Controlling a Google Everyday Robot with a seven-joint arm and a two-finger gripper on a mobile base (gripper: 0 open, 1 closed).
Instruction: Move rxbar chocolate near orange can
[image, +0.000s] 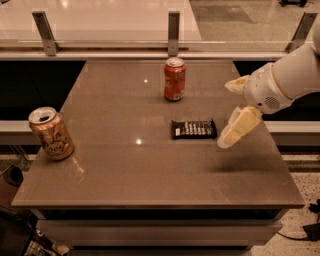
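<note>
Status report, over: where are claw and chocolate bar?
Open claw hovers right of rxbar chocolate. Bar flat on table, untouched. Goal orange can at left edge. Also red can behind bar, off path.

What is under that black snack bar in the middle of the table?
The rxbar chocolate lies flat on the brown table; nothing shows around its edges, and whatever is directly beneath is covered. The tool hovers open beside it, toward the picture's right.
</note>
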